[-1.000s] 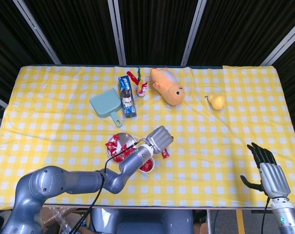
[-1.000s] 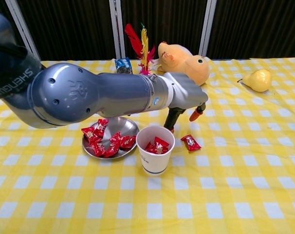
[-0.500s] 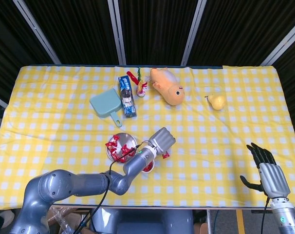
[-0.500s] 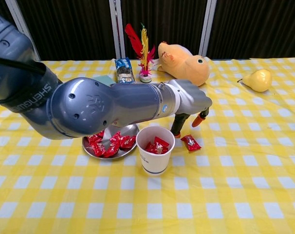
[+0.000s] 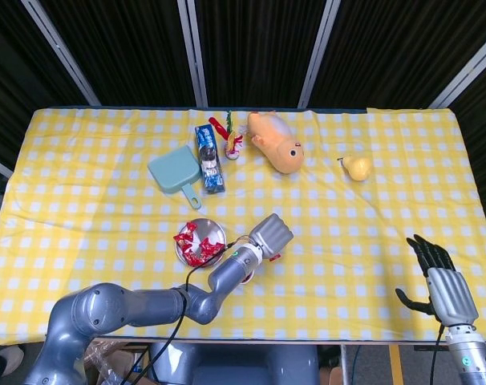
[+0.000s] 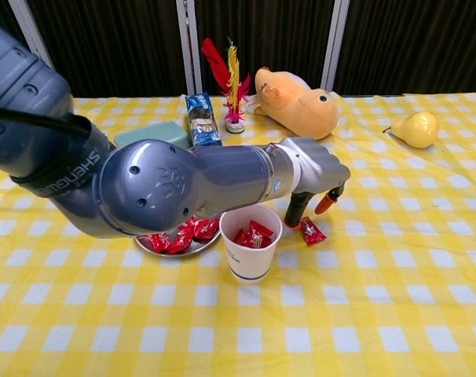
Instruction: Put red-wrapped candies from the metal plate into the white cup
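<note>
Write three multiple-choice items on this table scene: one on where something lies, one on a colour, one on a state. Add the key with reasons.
1. Where does the loose red-wrapped candy lie?
A. In the metal plate
B. On the cloth just right of the white cup
C. Beside the pear

2. What colour is the dustpan?
A. Pale teal
B. Orange
C. Black

3. What is the state of the white cup?
A. Tipped over
B. Upright and empty
C. Upright with red candies inside

Key:
1 B, the chest view shows it on the checked cloth next to the cup, under the left hand.
2 A, the head view shows it pale teal beside the blue packet.
3 C, red wrappers show inside its open rim; more remain on the metal plate.
</note>
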### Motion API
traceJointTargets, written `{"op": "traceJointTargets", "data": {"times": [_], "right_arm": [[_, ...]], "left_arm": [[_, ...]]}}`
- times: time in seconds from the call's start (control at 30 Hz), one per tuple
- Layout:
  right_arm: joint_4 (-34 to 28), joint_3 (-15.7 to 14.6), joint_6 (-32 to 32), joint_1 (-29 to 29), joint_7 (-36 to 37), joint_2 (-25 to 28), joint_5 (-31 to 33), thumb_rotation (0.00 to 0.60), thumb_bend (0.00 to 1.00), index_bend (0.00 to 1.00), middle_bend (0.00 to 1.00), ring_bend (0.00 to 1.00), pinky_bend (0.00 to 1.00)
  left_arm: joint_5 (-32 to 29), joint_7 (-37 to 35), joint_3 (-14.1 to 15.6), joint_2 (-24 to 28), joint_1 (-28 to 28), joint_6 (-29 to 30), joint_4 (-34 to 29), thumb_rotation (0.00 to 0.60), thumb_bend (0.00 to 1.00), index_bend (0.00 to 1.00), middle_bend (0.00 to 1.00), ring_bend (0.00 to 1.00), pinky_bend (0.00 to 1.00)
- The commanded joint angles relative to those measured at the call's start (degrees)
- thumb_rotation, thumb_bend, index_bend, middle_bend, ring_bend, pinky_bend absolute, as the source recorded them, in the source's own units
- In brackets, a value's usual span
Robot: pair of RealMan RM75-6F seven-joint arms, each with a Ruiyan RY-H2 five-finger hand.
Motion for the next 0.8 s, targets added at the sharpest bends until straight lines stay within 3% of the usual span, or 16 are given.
{"op": "traceJointTargets", "data": {"times": [0.03, 0.8], "right_arm": [[-0.01, 0.05, 0.09, -0.03, 0.03, -0.03, 0.04, 0.6, 0.34, 0.0, 0.0, 0.0, 0.0], [0.05, 0.15, 0.14, -0.04, 0.39, 0.0, 0.14, 0.6, 0.34, 0.0, 0.0, 0.0, 0.0]], "left_arm": [[-0.17, 0.03, 0.02, -0.3, -0.05, -0.17, 0.32, 0.6, 0.31, 0.45, 0.94, 0.96, 1.0], [-0.41, 0.01, -0.55, -0.15, 0.53, 1.24, -0.56, 0.6, 0.44, 0.54, 0.95, 0.96, 1.0]]}}
